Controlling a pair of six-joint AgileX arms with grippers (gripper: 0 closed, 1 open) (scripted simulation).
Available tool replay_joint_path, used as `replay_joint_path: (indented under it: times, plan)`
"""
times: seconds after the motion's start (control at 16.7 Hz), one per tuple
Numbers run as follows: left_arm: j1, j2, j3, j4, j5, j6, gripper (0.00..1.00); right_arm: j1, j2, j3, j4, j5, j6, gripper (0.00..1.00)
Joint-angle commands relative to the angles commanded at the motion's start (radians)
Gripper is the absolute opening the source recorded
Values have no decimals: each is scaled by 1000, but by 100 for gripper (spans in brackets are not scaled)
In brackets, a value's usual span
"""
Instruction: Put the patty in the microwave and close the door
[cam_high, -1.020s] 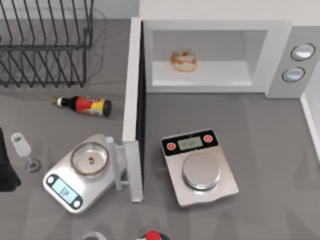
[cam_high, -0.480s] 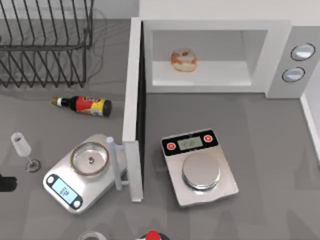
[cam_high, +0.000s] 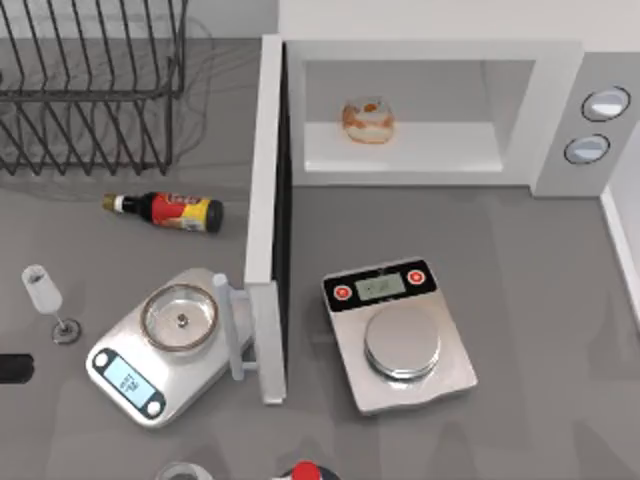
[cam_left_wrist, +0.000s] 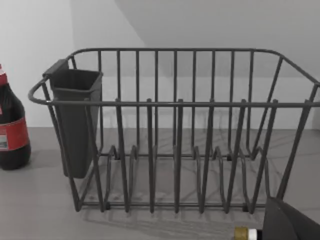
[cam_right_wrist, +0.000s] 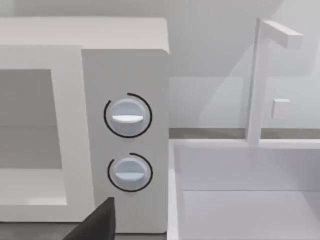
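The patty (cam_high: 367, 120) already sits inside the microwave (cam_high: 430, 100), so only the door (cam_high: 268, 215) remains, standing open with its long edge running from 12 to 6 o'clock. Its handle (cam_high: 236, 330) faces 9 o'clock toward the left gripper (cam_high: 14, 368), the nearer arm at the worktop's left edge; whether that gripper is open I cannot tell.

From above, we look down at a slant on the desk (cam_high: 520, 260). Our left wrist camera faces the rack (cam_left_wrist: 175, 130) low and near. Our right wrist camera faces the microwave (cam_right_wrist: 125, 75) knobs close up. Both appear in the top view too.
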Motion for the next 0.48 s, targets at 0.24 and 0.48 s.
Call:
replay_joint_path:
  times: [0.24, 0.48]
  plan:
    - [0, 0, 0, 0, 0, 0, 0, 0, 0, 0, 0, 0, 0, 100]
    - [-18, 2, 9, -6, -18, 0, 0, 0, 0, 0, 0, 0, 0, 100]
